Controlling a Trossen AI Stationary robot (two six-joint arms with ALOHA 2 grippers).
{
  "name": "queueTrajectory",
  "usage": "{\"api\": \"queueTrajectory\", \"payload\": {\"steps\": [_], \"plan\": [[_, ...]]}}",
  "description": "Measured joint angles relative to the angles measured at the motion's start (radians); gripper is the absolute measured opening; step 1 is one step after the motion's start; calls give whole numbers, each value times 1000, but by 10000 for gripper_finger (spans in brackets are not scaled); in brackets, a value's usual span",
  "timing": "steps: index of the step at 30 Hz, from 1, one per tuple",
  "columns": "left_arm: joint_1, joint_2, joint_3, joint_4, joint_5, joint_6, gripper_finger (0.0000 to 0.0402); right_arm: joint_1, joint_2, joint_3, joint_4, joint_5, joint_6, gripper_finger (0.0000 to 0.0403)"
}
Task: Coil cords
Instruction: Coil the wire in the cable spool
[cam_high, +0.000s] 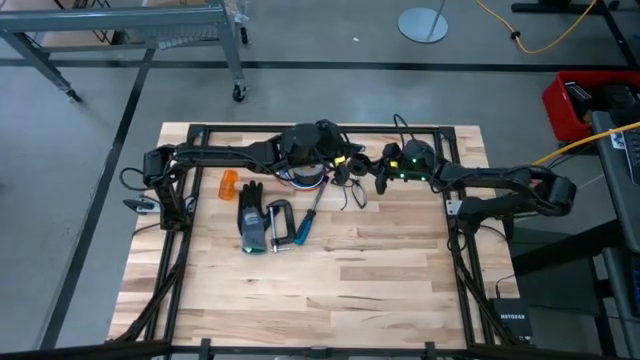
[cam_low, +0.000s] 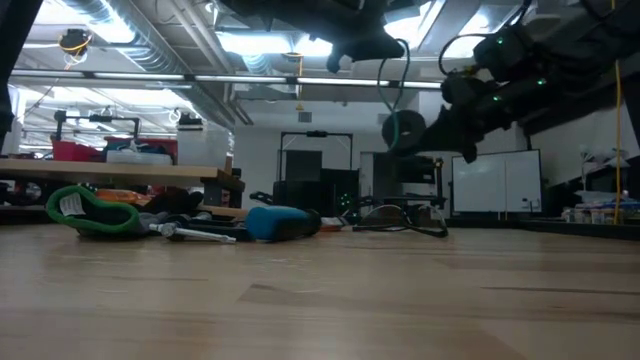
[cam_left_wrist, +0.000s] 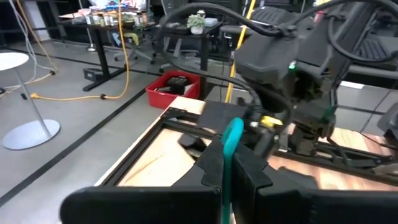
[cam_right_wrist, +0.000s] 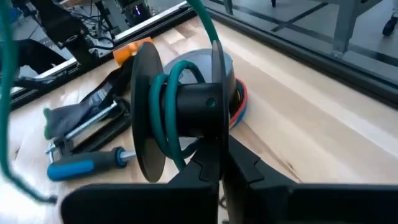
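Note:
A thin teal cord (cam_right_wrist: 166, 118) is wound around the hub of a black spool (cam_right_wrist: 186, 112). From there it arcs up (cam_low: 397, 62) to my left gripper (cam_left_wrist: 229, 165), which is shut on it above the table's far middle (cam_high: 351, 163). My right gripper (cam_right_wrist: 219, 163) is shut on the spool, just right of the left one (cam_high: 383, 176). The spool hangs over the table in the low view (cam_low: 403, 130). Thin black glasses (cam_high: 353, 193) lie on the wood below the two grippers. My left gripper pinches the teal cord (cam_left_wrist: 232, 134) between its two fingers, which point roughly level toward the right arm. The cord comes out past the fingertips and curves slackly on to the spool, clear of the table. My right gripper pinches the lower rim of one spool flange (cam_right_wrist: 216, 144) between its two fingers, coming from the table's right and slanting slightly down. The spool is lifted clear of the table, with its flanges upright and its hub level.
A grey tape roll (cam_right_wrist: 219, 62) lies under the left arm. A blue-handled screwdriver (cam_high: 305, 222), a metal clamp (cam_high: 279, 226), a dark glove (cam_high: 251, 212) and an orange object (cam_high: 229, 183) lie left of centre. The table's near half is bare wood (cam_high: 330, 290).

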Motion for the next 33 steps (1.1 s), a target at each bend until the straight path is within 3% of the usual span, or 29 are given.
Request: {"api": "queueTrajectory", "payload": {"steps": [9, 19, 33], "plan": [[-26, 0, 0, -52, 13, -26, 0, 0, 115, 110, 51, 12, 22, 2], [-52, 0, 0, -100, 12, -33, 0, -1, 118, 187, 76, 102, -8, 2], [-58, 54, 1, -90, 19, -82, 0, -2, 119, 192, 126, 49, -9, 2]]}}
